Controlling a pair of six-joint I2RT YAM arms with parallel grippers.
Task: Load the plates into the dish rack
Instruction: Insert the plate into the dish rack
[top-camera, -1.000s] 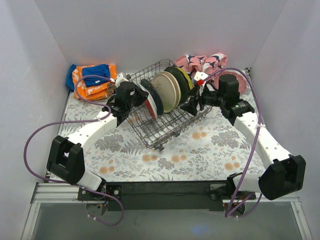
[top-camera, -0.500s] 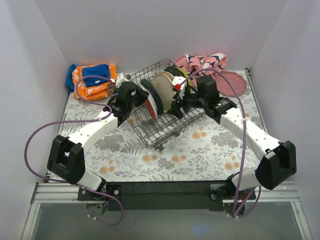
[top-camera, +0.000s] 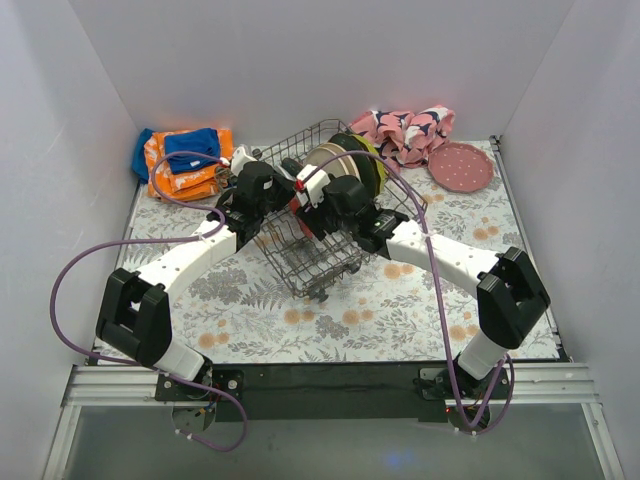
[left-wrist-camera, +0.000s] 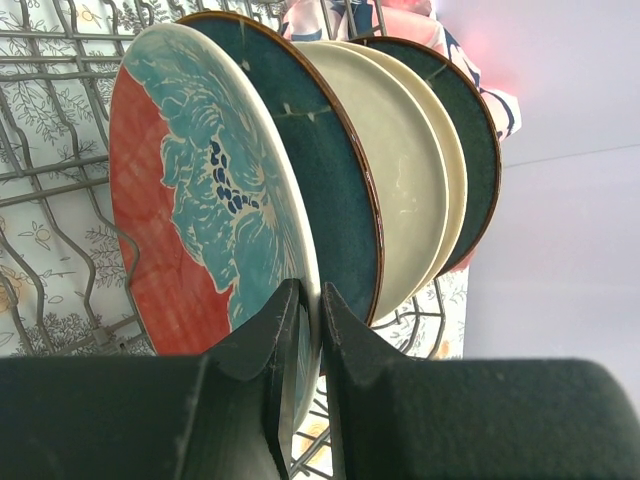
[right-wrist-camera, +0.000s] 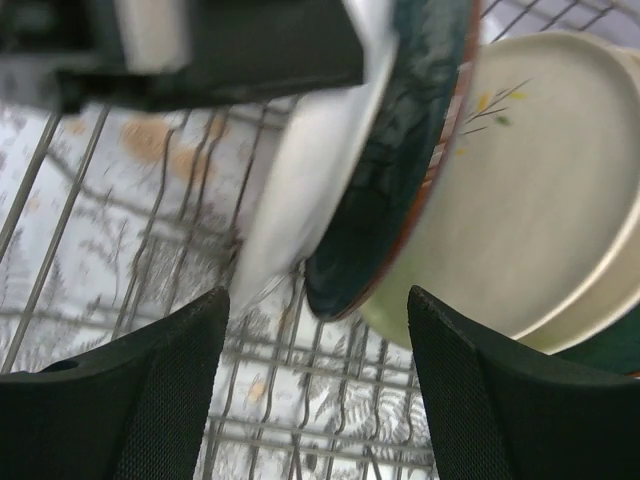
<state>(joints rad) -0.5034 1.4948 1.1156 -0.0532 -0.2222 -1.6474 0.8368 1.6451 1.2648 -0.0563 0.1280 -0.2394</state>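
Left wrist view: your left gripper (left-wrist-camera: 308, 295) is clamped on the rim of the red-and-teal plate (left-wrist-camera: 190, 200), standing in the dish rack (left-wrist-camera: 60, 165) beside other plates (left-wrist-camera: 400, 180). It's likely stiff, slick and breakable, so grip the edge only. Your right gripper (right-wrist-camera: 312, 300) hangs with its jaws apart.

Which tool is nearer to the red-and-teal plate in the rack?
Left. The left tool grips the rim of the red-and-teal plate; the right tool, open, hangs close beside it over the dish rack.

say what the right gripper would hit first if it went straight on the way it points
The right gripper would probably meet the lower edge of the white-backed plate, with the teal plate right beside it; depth is unclear.
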